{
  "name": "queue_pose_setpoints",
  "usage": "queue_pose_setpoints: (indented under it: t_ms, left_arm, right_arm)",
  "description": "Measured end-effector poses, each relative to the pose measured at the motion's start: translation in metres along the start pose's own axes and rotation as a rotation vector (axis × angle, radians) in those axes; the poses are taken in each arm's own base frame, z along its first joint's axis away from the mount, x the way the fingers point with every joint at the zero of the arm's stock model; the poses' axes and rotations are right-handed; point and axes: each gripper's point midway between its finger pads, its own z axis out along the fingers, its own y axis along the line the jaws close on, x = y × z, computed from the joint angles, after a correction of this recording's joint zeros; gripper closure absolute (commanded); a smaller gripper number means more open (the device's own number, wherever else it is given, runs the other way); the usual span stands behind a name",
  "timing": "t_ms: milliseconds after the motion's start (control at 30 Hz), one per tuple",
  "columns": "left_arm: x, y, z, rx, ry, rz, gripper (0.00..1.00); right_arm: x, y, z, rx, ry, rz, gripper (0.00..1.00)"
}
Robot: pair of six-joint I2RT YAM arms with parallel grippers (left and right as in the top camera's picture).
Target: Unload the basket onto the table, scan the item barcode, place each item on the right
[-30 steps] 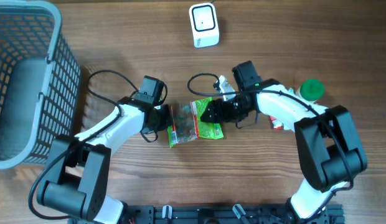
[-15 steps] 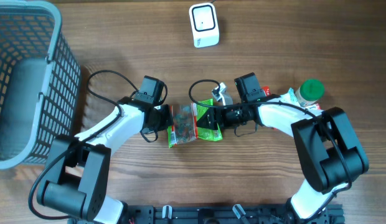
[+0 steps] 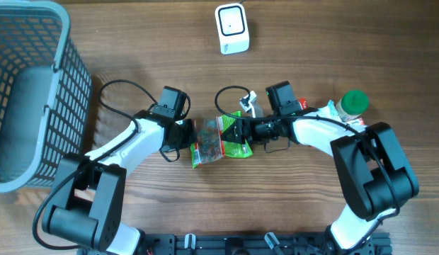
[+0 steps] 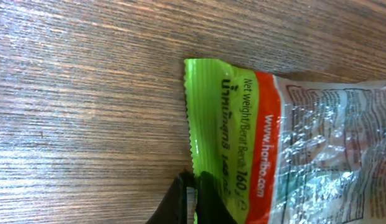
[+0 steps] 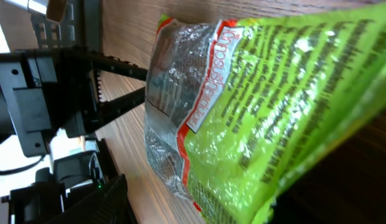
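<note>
Left pincer (image 3: 187, 134) clamped shut on nearest edge of candy bag (image 3: 214, 140). Right pincer (image 3: 239, 132) at bag's opposite end; open; whether closing cannot be told. Bag on tabletop (image 3: 134, 212) between both pincers.

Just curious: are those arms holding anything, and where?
Left gripper pinches the bag by its edge. Right gripper sits at the opposite end; it is still open.
</note>
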Motion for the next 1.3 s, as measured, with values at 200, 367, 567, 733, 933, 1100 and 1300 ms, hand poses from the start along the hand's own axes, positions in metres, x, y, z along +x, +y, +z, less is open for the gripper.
queue_pose_setpoints:
  t_ms: [200, 367, 567, 733, 933, 1100, 1300]
  left_arm:
    - [0.001, -0.003, 0.001, -0.001, -0.002, 0.013, 0.96]
    - [0.003, -0.006, 0.001, 0.006, 0.002, 0.022, 0.96]
    - [0.004, -0.008, 0.002, 0.017, 0.008, 0.022, 0.96]
    - [0.004, -0.009, 0.002, 0.023, 0.009, 0.022, 0.96]
    - [0.003, -0.011, 0.002, 0.030, 0.005, 0.022, 0.96]
    - [0.002, -0.011, 0.002, 0.033, 0.000, 0.023, 0.96]
    - [0.006, 0.002, -0.002, -0.009, 0.034, -0.008, 0.96]
  right_arm:
    - [0.004, 0.015, 0.018, -0.002, 0.012, -0.011, 0.38]
    - [0.006, 0.026, 0.030, -0.001, 0.014, -0.029, 0.39]
    - [0.004, 0.035, 0.038, -0.010, 0.004, -0.036, 0.45]
    - [0.005, 0.038, 0.041, -0.013, 0.005, -0.027, 0.48]
    - [0.007, 0.042, 0.046, -0.008, 0.004, -0.039, 0.88]
    - [0.010, 0.041, 0.049, 0.008, 0.009, -0.039, 0.96]
    - [0.025, 0.023, 0.048, 0.093, 0.050, 0.008, 0.96]
